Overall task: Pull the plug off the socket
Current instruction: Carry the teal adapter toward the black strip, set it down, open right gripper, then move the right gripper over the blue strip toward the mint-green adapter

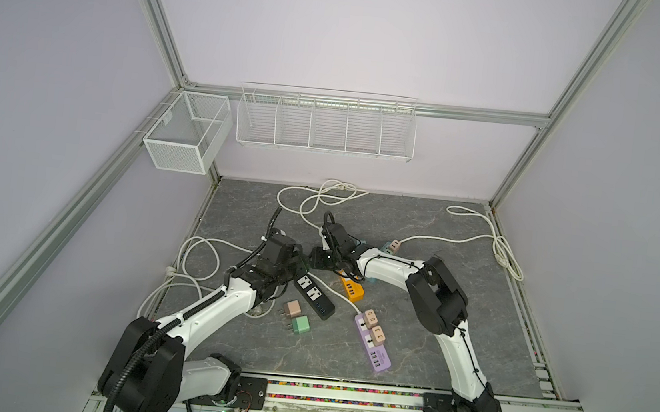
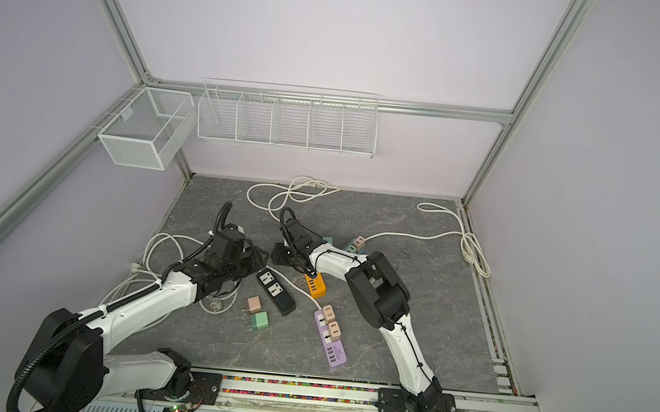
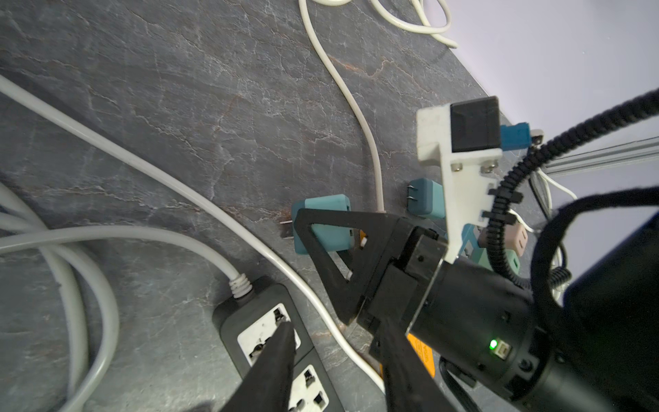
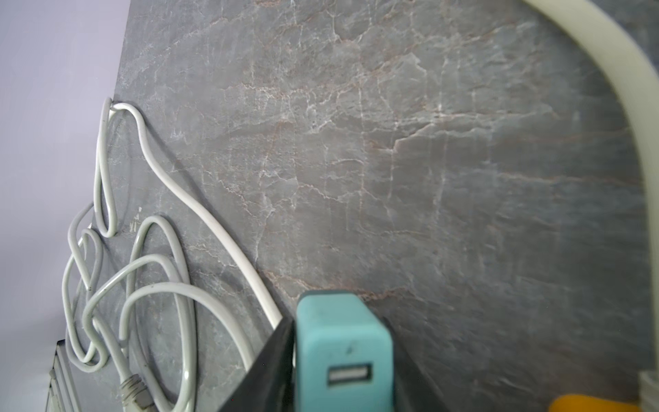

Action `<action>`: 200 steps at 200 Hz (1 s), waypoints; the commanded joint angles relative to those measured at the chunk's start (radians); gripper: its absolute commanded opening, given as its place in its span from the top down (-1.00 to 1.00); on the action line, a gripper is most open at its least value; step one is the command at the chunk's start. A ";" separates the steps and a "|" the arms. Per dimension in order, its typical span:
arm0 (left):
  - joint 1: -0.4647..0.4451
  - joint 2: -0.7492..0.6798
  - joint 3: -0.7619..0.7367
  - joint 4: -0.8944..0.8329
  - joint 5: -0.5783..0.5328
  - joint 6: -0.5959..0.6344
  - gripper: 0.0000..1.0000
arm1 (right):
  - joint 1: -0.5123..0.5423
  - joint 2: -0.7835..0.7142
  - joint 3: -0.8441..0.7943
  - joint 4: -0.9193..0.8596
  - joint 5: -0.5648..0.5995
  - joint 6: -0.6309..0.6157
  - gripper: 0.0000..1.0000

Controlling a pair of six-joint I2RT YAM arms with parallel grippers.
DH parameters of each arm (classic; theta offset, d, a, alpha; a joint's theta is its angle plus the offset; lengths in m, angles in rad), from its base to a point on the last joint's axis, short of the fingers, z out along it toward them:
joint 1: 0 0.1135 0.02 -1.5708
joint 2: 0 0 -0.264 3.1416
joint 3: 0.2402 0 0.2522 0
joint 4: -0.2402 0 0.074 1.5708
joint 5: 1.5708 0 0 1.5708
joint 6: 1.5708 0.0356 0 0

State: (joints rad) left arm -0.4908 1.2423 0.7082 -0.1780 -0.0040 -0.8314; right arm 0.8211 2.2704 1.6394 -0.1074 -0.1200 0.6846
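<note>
- A grey marble-look tabletop [image 1: 388, 347] lies inside lilac walls [image 1: 338, 28] and an aluminium frame [image 1: 162, 37].
- The teal plug [image 4: 344, 349] sits between the right gripper's [image 4: 338, 321] fingers, which flank it closely; whether they clamp it cannot be told.
- Its long axis follows the fingers, bare prongs [image 3: 285, 228] pointing away from the wrist.
- The left gripper [image 3: 331, 331], jaws apart and empty, hovers over the black power strip [image 3: 256, 321].

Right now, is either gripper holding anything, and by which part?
Right gripper brackets the teal square plastic plug adapter across its side faces; a firm grip cannot be told. Left gripper holds nothing.
</note>
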 commanded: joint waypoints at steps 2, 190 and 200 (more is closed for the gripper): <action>0.008 0.006 0.000 -0.006 -0.014 0.015 0.18 | 0.009 -0.007 0.014 -0.042 0.014 -0.006 0.06; 0.007 -0.029 -0.002 0.009 0.091 0.034 -0.13 | 0.005 -0.414 -0.181 -0.239 0.210 -0.139 -0.57; 0.007 -0.029 -0.007 0.016 0.101 0.031 -0.18 | 0.001 -0.445 -0.206 -0.257 0.227 -0.136 -0.60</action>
State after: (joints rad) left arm -0.4889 1.2324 0.7082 -0.1776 0.0624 -0.8127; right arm 0.8227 1.9057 1.4933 -0.2916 0.0296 0.5678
